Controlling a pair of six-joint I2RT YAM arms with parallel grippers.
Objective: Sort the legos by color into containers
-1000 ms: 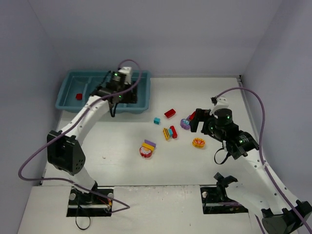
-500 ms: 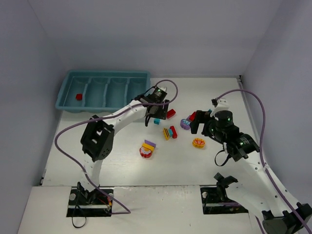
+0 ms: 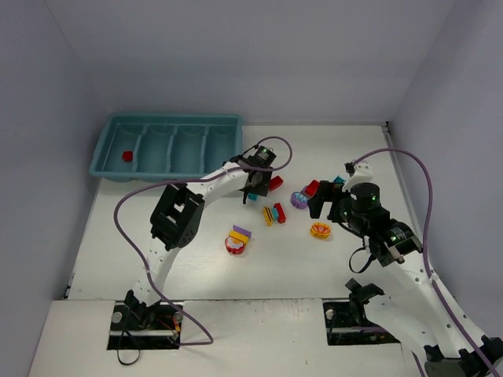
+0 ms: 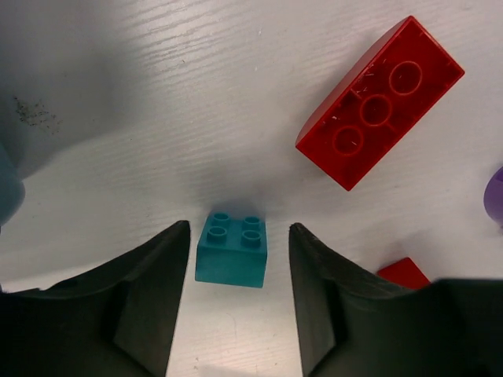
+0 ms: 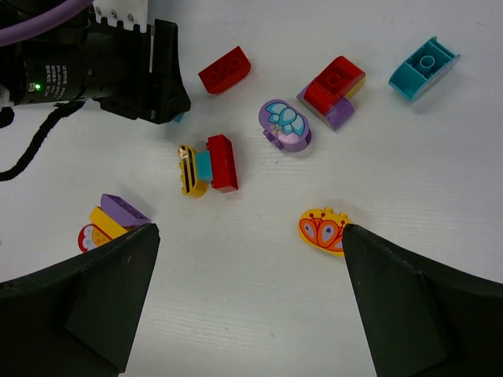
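Astride the teal brick (image 4: 232, 250) with left gripper (image 4: 238, 234) half open, not touching. Keep centred and squeeze the flat sides squarely.

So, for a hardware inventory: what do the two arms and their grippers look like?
The left arm and right arm have white links, black joint housings and a looping purple cable each. The left gripper and right gripper have matte black fingers.

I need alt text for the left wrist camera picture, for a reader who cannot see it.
A small teal brick sits on the white table between the two dark fingers of the left pincer, which is open and not touching it. A longer red brick lies beyond it at upper right.
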